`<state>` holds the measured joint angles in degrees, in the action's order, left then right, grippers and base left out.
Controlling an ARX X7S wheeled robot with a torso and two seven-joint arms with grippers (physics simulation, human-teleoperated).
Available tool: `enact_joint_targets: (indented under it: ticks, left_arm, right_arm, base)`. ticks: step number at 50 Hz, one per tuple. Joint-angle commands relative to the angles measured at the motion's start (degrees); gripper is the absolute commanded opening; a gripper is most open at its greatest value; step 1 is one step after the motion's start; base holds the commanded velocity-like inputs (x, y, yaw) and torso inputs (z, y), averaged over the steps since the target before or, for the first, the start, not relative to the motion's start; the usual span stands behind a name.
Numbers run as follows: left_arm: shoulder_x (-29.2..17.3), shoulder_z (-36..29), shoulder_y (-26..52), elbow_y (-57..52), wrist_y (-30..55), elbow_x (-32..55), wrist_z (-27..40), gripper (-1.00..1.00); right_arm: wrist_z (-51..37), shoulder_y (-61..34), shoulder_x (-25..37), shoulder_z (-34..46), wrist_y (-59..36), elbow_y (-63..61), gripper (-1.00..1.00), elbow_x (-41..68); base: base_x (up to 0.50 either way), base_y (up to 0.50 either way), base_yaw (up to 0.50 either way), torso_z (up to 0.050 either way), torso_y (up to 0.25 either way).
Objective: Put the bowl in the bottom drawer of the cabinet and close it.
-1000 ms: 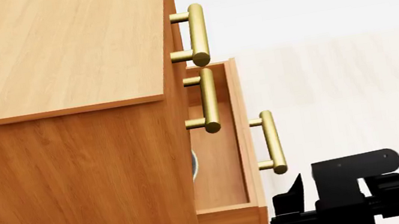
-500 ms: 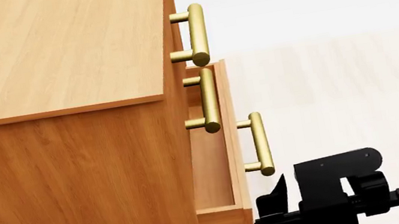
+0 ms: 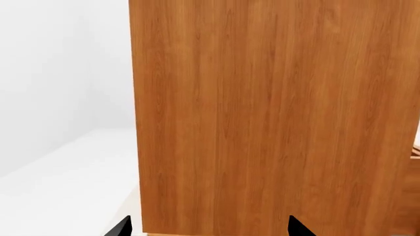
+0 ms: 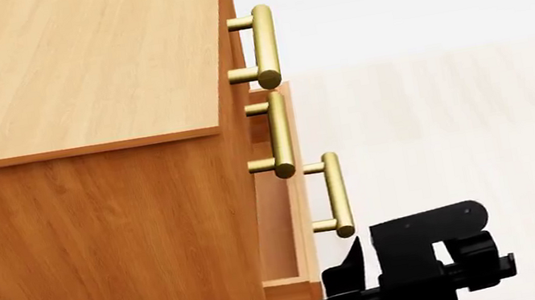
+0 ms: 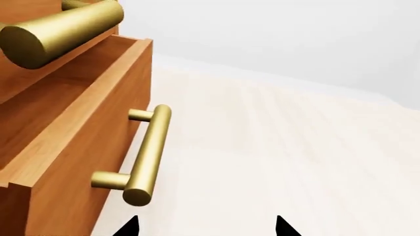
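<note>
Orange-brown wooden bottom drawer (image 4: 294, 194) has slid further shut, bowl seemingly hidden inside; right claw (image 5: 206, 227) open and empty beside its brass bar handle (image 5: 147, 156).

The cabinet (image 4: 82, 148) is orange-brown wood with a fine, straight grain and a smooth, satin finish, and the bottom drawer (image 5: 78, 123) shows the same wood on its front and inner walls. Its bar handle (image 5: 147, 155) is brushed brass-coloured metal with a soft sheen. The right gripper (image 4: 416, 288) looks like matt black plastic, and the floor (image 5: 295, 147) is pale, smooth and plain.
</note>
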<state>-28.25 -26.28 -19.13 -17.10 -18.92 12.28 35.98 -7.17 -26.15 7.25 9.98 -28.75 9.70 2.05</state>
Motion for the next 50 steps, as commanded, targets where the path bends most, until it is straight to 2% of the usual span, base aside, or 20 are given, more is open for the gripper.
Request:
enact_joint_targets:
  ticks: [1, 18, 31, 50]
  left_arm:
    - [0.08, 0.04, -0.05, 0.26, -0.58, 0.06, 0.09, 1.0]
    - [0.07, 0.38, -0.37, -0.23, -1.37, 0.48, 0.52, 1.0]
    - [-0.02, 1.06, -1.14, 0.01, -6.14, 4.06, -0.82, 1.0]
    - [0.0, 0.74, -0.83, 0.38, -6.14, 4.38, -1.06, 1.0]
  right_arm:
    - [0.39, 0.29, -0.43, 1.42, -0.1, -0.53, 1.0, 1.5]
    - [-0.17, -1.28, -0.89, 3.01, 0.96, 1.74, 1.0, 1.86]
    - [-0.48, -1.54, -1.12, 4.36, 0.97, 1.58, 1.0, 2.19]
    - [-1.11, -2.57, -1.57, 6.42, 1.58, 3.22, 1.0, 2.7]
  base:
    - [0.0, 0.0, 0.0, 0.0, 0.0]
    - [0.0, 0.0, 0.0, 0.0, 0.0]
    - [0.0, 0.0, 0.0, 0.0, 0.0]
    - [0.0, 0.0, 0.0, 0.0, 0.0]
